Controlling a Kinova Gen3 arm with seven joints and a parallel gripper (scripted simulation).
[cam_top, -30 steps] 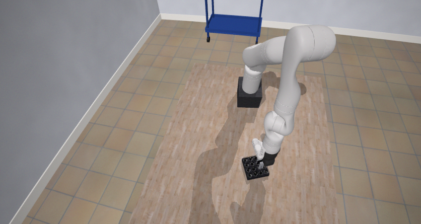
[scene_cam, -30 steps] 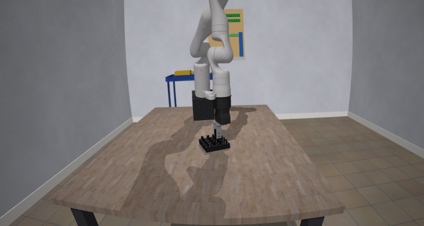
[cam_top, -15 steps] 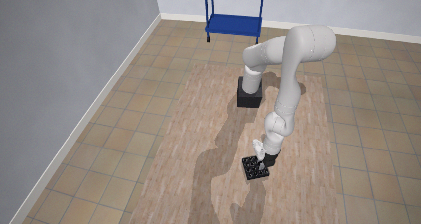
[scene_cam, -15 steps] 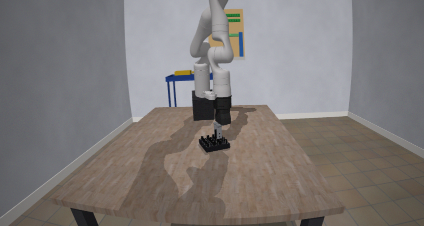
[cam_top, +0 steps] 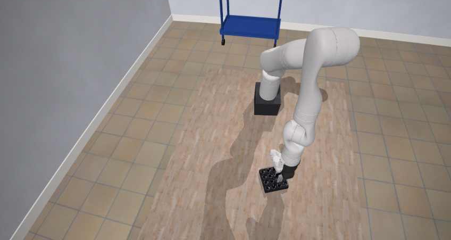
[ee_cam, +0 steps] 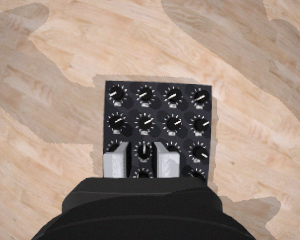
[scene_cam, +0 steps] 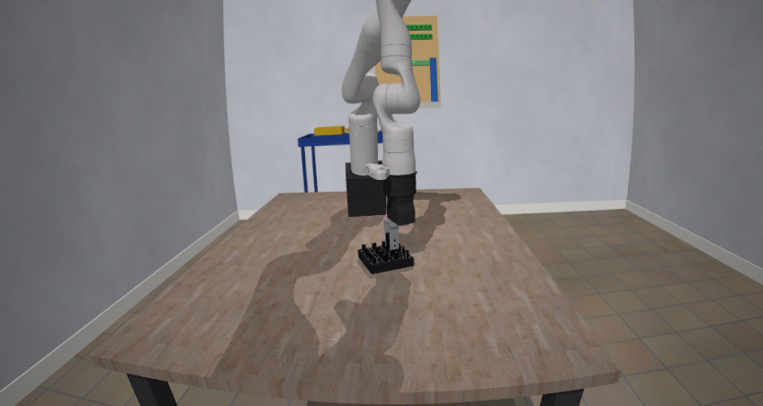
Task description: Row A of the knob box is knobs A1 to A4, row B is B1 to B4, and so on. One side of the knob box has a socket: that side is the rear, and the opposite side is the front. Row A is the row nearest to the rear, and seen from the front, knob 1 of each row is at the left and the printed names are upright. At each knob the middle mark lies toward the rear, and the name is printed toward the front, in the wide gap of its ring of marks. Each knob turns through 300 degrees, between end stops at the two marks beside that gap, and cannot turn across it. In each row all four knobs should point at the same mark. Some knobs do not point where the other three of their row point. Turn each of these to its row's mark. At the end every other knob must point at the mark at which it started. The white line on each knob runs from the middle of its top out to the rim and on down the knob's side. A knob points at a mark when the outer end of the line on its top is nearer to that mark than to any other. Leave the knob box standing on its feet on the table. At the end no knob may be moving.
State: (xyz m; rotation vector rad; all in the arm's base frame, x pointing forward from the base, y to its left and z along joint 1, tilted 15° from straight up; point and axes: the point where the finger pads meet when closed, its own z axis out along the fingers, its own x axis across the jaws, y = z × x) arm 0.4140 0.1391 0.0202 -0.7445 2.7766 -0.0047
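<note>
My gripper (cam_top: 278, 177) (scene_cam: 392, 247) (ee_cam: 141, 154) – partly open, fingers apart, straddling knob C2 (ee_cam: 144, 151) with visible gaps either side, so nothing gripped. C2's line points rearward, at its middle mark; knob C4 (ee_cam: 197, 153) points right and toward the front. Knobs C1 (ee_cam: 114, 148) and C3 (ee_cam: 173, 149) are partly covered by my fingers, contact there can't tell. Knob box (cam_top: 276, 190) (scene_cam: 386, 266) (ee_cam: 159, 110) sits on the table (cam_top: 190, 174) (scene_cam: 481, 321) (ee_cam: 260, 75), well inside its side edges – wood shows all around. Row D is mostly behind my housing.
</note>
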